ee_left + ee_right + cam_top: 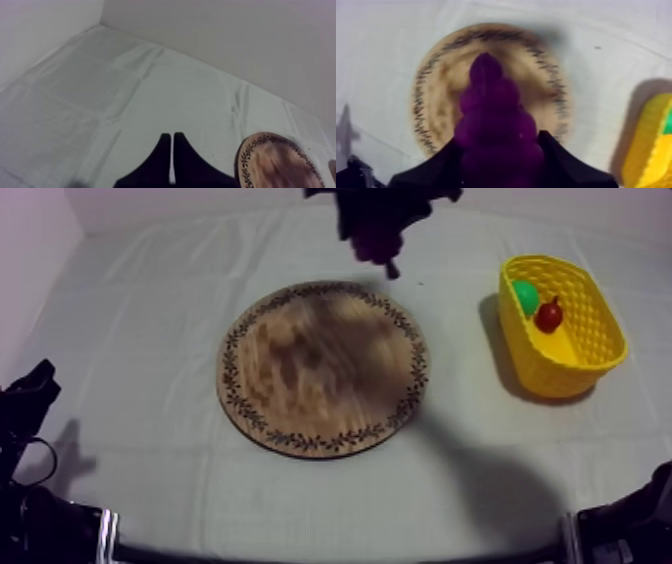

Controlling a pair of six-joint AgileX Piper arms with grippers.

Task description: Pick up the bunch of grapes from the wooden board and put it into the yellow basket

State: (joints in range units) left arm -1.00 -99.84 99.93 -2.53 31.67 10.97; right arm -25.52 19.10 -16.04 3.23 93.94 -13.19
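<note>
The right wrist view gives the grip. The right gripper (498, 144) pinches the grapes (491, 112) at their broad end, one black finger on each side, and the narrow tip points out over the board (438, 105). The grapes are a deep purple, lumpy cone.

The top view shows the place. The grapes hang in the air just past the board's far rim, toward the table's (150, 318) far edge, and well apart from the basket (580, 366). The board lies mid-table. The basket stands near the right edge, holding a green fruit (524, 294) and a small red fruit (548, 315) side by side.

In the left wrist view, the left gripper (171, 147) has its fingers pressed together in a narrow wedge. It is at the table's left edge, well away from the board.
</note>
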